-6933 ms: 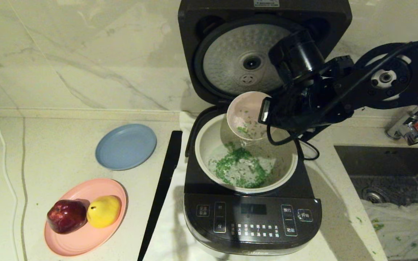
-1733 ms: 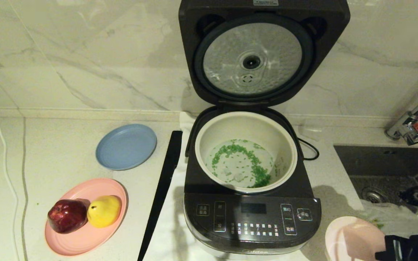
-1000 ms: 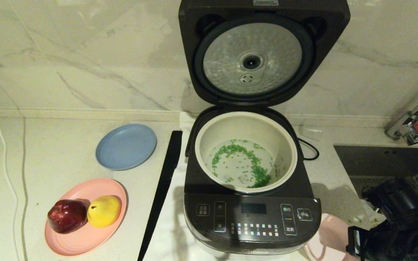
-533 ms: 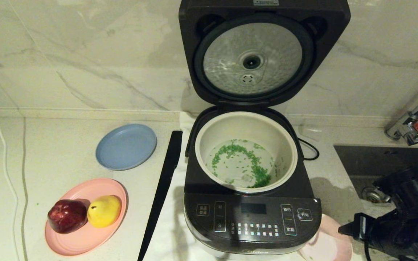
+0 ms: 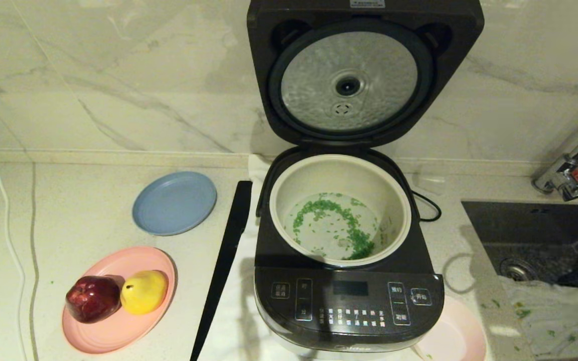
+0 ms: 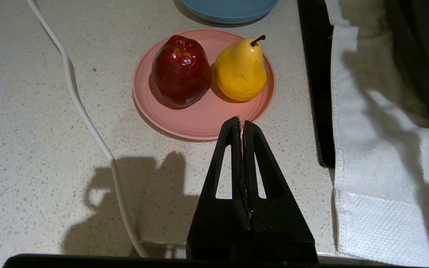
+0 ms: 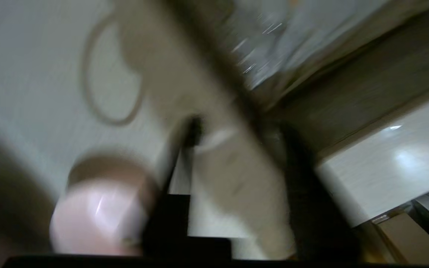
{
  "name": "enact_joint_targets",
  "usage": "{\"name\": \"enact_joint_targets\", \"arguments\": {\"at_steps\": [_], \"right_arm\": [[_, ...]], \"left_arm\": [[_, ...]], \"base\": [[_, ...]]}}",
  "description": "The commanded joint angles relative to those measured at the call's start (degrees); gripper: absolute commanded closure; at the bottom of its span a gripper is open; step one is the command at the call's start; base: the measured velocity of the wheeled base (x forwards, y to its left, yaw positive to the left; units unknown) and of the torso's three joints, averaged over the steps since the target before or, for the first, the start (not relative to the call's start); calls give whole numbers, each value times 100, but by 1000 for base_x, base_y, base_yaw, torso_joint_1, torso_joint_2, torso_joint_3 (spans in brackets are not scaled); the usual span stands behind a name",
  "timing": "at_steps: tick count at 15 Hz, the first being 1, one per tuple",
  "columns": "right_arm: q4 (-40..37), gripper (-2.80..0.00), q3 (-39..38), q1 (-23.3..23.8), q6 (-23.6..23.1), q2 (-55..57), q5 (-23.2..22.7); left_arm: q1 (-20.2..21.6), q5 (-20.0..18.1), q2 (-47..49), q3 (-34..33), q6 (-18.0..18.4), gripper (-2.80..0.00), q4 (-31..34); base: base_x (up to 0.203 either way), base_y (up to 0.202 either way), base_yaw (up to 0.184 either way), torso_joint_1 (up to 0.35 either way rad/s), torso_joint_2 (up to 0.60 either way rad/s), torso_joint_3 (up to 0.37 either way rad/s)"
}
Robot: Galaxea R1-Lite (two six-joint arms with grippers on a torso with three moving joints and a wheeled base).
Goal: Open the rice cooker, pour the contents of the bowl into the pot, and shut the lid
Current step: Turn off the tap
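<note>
Pale speckled counter w/ marble backsplash behind, sink at the robot's right. The rice cooker sits mid-counter on a white towel, touch panel facing the robot, hinge toward the wall. The lid stands fully up, dimpled silver disc facing fwd. The pot is seated in the cooker, open; the contents, green grains w/ a few white, lie scattered in a loose ring on its bottom. The bowl rests upright on the counter just beside the cooker's front right corner, partly hidden by it; inside looks empty.

Right gripper is apart from the bowl, over the counter's sink side; view too smeared to tell its fingers. Left gripper hangs over the counter near the pink plate, fingers pressed together, nothing held.

On that plate: red apple & yellow pear, touching. Blue plate behind it. Black strip lies along the cooker's left side. White cable runs down the counter's far left. A green-flecked cloth lies in the sink.
</note>
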State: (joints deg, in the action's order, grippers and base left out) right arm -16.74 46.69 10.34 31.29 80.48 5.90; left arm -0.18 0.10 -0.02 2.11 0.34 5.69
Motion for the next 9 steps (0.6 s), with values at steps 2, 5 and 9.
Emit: {"name": "enact_joint_targets", "arguments": {"at_steps": [2, 5, 9], "right_arm": [[369, 0, 235, 877, -110, 629, 458], [1338, 0, 263, 959, -288, 979, 1440], [2372, 0, 275, 939, -610, 1503, 2259]], "left_arm": [[1, -1, -6, 0, 1, 0, 2], [1, -1, -6, 0, 1, 0, 2], [1, -1, -6, 0, 1, 0, 2]], "base": [[0, 0, 0, 0, 0, 0], [0, 0, 0, 0, 0, 0], [0, 0, 0, 0, 0, 0]]}}
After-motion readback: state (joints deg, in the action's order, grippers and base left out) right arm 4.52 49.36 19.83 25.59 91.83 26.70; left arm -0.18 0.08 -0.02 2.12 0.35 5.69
